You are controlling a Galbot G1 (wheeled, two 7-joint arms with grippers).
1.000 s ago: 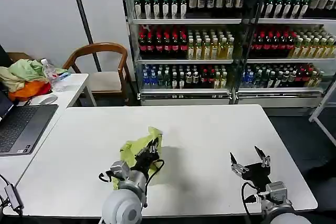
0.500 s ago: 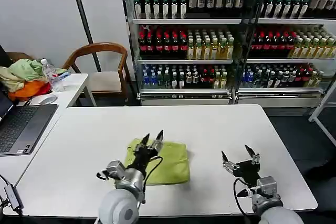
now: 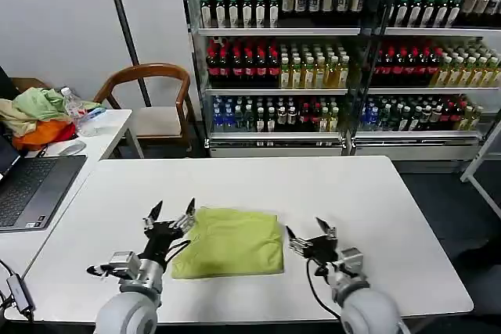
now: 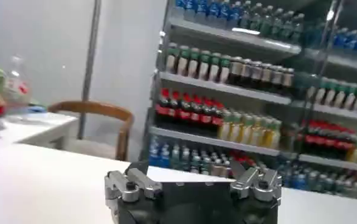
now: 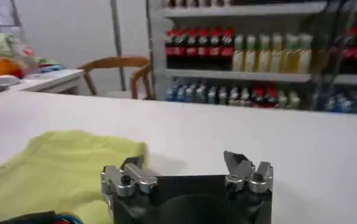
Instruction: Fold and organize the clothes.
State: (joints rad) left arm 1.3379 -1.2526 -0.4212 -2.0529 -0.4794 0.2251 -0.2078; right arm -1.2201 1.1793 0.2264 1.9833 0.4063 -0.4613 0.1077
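Note:
The clothes [image 3: 229, 242], a lime yellow-green T-shirt, lie folded into a flat rectangle near the front of the white table [image 3: 368, 193]. My left gripper [image 3: 171, 213] hovers open just off the shirt's left edge, holding nothing. Close to the shirt's right edge my right gripper [image 3: 306, 234] is also open and empty. In the right wrist view the T-shirt [image 5: 56, 167] lies beside the right gripper [image 5: 184, 167]. In the left wrist view the left gripper [image 4: 190, 176] faces the shelves with bare table beyond it.
Shelves of bottled drinks [image 3: 313, 60] stand behind the table. A wooden chair [image 3: 153, 95] sits at the back left. A side table on the left carries a laptop [image 3: 31, 189], a water bottle [image 3: 74, 107] and a heap of pale green and orange garments [image 3: 35, 119].
The left gripper moved off the shirt, which now lies flat and folded, and drew back to the left. The right gripper moved left toward the shirt's right edge.

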